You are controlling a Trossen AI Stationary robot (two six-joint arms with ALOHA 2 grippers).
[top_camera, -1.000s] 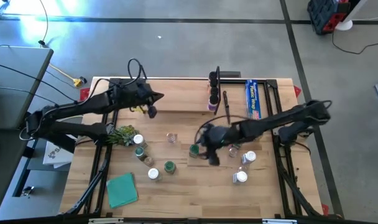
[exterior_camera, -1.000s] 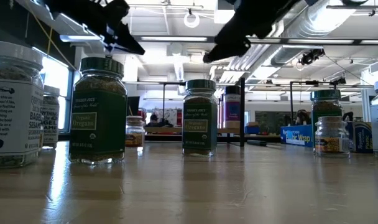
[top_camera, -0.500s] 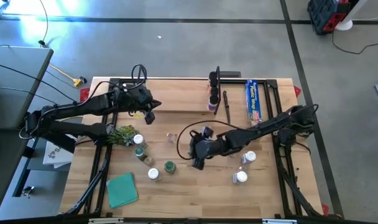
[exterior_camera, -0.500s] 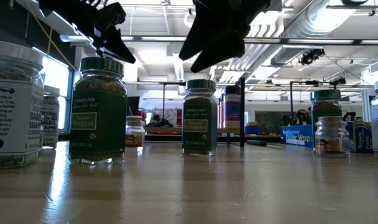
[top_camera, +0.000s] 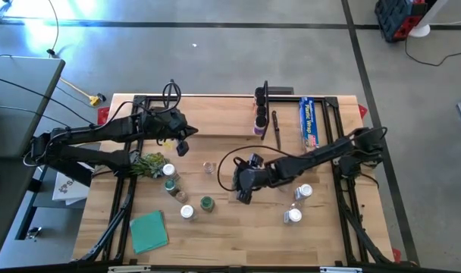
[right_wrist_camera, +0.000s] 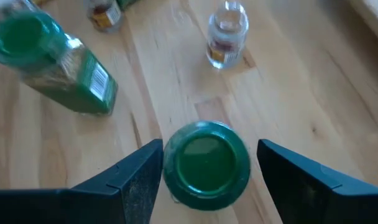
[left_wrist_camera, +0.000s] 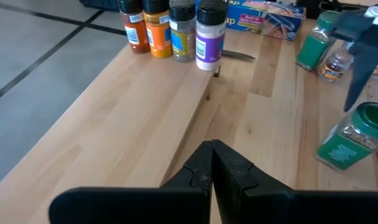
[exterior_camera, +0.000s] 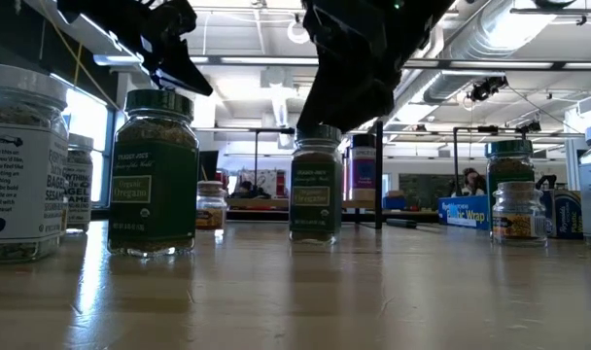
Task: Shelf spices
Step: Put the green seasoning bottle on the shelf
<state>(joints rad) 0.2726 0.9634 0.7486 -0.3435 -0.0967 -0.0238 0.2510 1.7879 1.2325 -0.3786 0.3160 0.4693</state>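
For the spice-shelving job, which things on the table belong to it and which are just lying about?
Job:
- green-lidded jar between the open right claw
- loose jars on the table
- shelf, with jars already at one end

Lying about:
- blue wrap box
- green leafy bunch
- green cloth

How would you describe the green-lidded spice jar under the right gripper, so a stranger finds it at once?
Start at the light-wood tabletop and go to its middle, where the open right gripper hangs. The small clear jar with a round green lid stands between its fingers; unlike the other green-lidded jars, it alone has a gripper around it.
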